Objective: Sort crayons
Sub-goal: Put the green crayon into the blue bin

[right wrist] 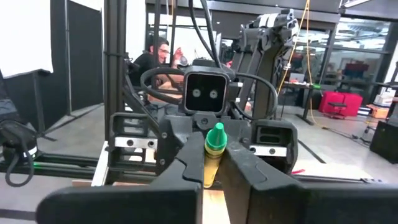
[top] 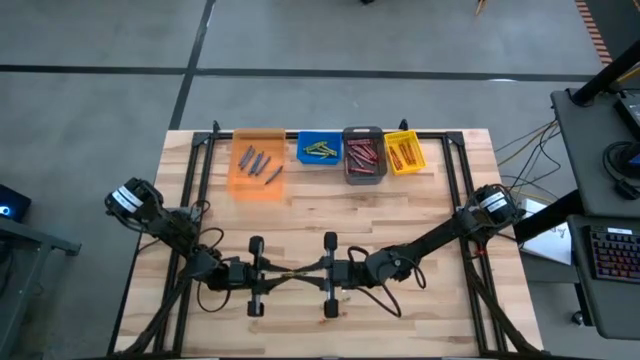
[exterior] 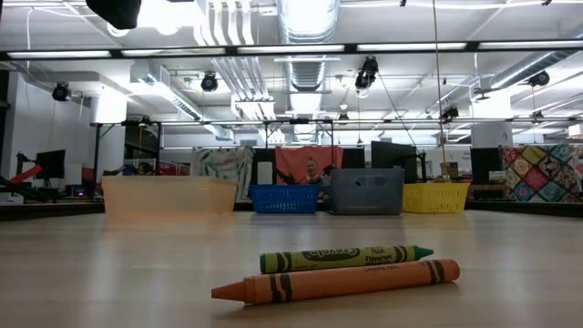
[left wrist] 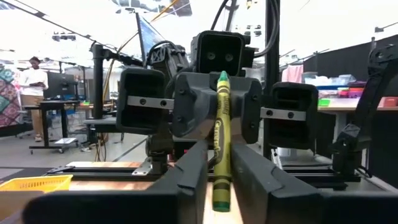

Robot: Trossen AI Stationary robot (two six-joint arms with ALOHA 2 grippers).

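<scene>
From above, my left gripper [top: 283, 272] and right gripper [top: 305, 271] meet at lower centre. Both wrist views show each clamping the same green-yellow crayon [left wrist: 221, 140]. Low view: two crayons [exterior: 346, 270] lie on the table [exterior: 109, 273].

A robotics lab: exposed ceiling ducts [exterior: 305, 23], strip lights, desks with monitors [exterior: 50, 164], cables [top: 520, 150] across concrete floor.

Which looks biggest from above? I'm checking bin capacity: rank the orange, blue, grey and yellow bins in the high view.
1. orange bin, clearly the largest.
2. grey bin.
3. blue bin and yellow bin: these two look about alike, so I won't rank them.
</scene>
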